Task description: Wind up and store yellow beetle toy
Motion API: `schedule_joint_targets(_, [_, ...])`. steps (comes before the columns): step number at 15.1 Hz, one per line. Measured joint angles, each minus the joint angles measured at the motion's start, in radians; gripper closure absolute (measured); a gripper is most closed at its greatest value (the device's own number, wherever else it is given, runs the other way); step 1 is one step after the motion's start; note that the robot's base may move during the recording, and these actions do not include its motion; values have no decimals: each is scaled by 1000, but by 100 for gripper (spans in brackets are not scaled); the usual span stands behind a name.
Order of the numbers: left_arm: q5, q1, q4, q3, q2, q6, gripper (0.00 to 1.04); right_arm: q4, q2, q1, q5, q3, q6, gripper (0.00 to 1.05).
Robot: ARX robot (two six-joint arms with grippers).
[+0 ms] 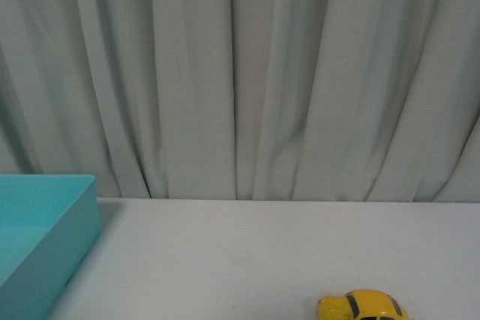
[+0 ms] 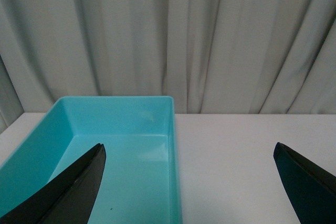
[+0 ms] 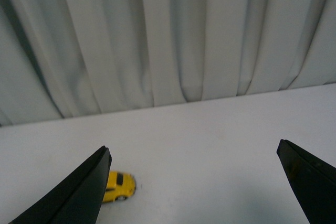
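Opening state of the winding-and-storing task, as we read it from three views. The yellow beetle toy (image 1: 364, 306) rests on its wheels on the white table (image 1: 262, 252), at the near edge of the front view and to the right of centre, with only its roof and upper body showing there. The teal bin (image 1: 75, 256), which we take to be the storage place, stands on the table at the far left, well apart from the toy. In the left wrist view we see the left gripper (image 2: 188, 146) with its two dark fingers spread wide and nothing between them, hanging above the near right corner of the bin, and the part of the bin's floor that shows holds no toy. In the right wrist view the right gripper (image 3: 194, 146) is likewise spread wide and holds nothing. The toy shows just beside one of its fingers, within the gap but far below it, and untouched. Neither arm appears in the front view, and a pale pleated curtain (image 1: 240, 73) closes the scene behind the table. We judge that no step is done. The toy has yet to be grasped, wound, which we cannot confirm from its look, and placed in the bin, so the whole task remains.
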Motion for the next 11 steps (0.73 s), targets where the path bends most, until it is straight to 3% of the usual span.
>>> schedule_joint_targets(7, [0,0,0,0,0,0,7,573,532,-402,-351,-6,3,7])
schedule_joint_targets(11, [1,0,0,0,0,0,7,953,997,-458,-463,84,-8,7])
